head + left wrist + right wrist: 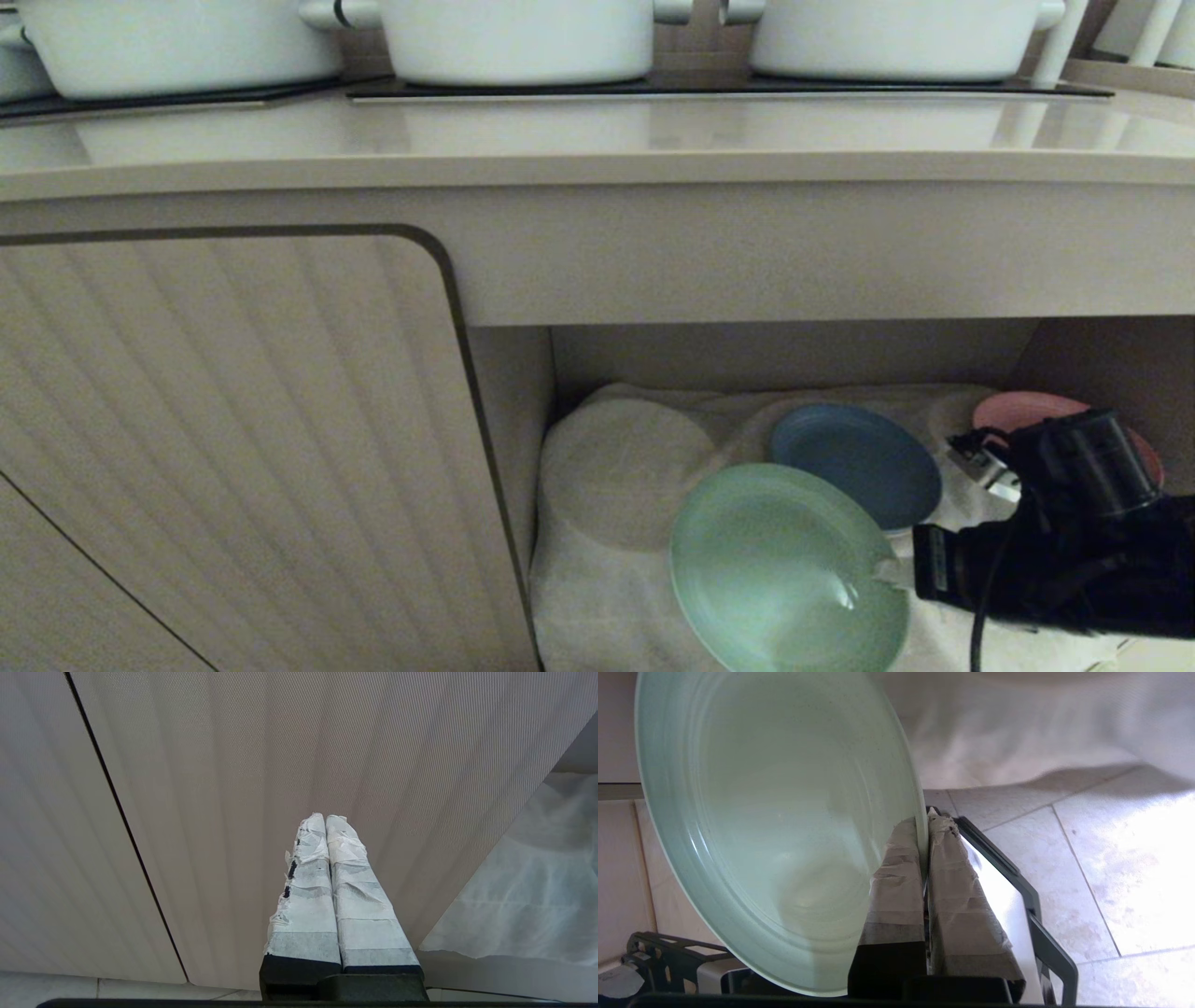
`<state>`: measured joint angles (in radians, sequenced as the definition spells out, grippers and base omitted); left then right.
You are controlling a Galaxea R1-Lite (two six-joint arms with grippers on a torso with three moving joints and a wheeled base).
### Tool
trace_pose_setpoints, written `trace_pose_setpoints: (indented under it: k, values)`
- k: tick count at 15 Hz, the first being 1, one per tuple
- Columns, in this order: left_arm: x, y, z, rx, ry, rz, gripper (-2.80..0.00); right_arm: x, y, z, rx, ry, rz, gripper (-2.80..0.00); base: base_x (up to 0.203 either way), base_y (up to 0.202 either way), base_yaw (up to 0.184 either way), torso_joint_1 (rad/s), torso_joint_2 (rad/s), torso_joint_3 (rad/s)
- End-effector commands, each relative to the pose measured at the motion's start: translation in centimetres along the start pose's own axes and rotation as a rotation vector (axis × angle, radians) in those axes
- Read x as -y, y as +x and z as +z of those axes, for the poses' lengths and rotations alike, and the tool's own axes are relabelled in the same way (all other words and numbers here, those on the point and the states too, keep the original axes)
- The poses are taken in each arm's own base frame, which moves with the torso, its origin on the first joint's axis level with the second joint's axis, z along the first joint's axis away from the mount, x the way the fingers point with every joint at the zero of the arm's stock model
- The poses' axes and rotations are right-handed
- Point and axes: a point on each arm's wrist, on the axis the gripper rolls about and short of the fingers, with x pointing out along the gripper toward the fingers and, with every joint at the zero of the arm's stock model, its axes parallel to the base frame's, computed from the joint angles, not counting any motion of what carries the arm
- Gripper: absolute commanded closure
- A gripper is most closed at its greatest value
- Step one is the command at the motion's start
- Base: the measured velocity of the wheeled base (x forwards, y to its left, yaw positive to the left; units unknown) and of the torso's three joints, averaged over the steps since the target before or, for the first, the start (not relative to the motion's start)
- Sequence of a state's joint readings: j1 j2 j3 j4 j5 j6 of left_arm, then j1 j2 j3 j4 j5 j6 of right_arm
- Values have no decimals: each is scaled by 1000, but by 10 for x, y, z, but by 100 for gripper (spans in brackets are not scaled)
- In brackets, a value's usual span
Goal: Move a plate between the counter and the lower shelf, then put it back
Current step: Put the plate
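Glossy mint plate, round, low-rimmed, claw-pinched

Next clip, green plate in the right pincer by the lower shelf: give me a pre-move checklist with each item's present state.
1. Right pincer shut on the plate, at its rim: ok.
2. Grip depth: the taped fingers pinch only the rim edge, and the plate is tilted: not ok for a fast swing.
3. Plate apart from the blue plate: ok, though they overlap in the head view.
4. Pink plate undisturbed at the back right of the lower shelf: ok.
5. Landing room on the counter in front of the white pots: ok.
6. Left pincer shut and holding nothing, by the cabinet door: ok.
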<state>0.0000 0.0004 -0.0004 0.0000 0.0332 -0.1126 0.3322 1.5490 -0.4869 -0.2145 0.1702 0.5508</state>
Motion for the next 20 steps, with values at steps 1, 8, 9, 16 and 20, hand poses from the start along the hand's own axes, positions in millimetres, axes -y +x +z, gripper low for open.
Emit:
trace_pose_setpoints:
  k: [1, 8, 9, 16, 20]
  values:
    - [0, 0, 0, 0, -1, 1, 0, 6, -12, -5, 30, 16, 1, 0, 0, 0, 0, 0, 0, 0]
    - [0, 0, 0, 1, -1, 0, 0, 23, -36, -19, 86, 55, -23, 0, 0, 0, 0, 0, 0, 0]
    - [0, 0, 0, 1, -1, 1, 0, 24, -40, -21, 94, 60, -24, 0, 0, 0, 0, 0, 0, 0]
    - [0, 0, 0, 1, -1, 0, 0, 33, -66, -39, 98, 82, -52, 0, 0, 0, 0, 0, 0, 0]
    - [0, 0, 0, 1, -1, 0, 0, 36, -78, -52, 94, 88, -61, 0, 0, 0, 0, 0, 0, 0]
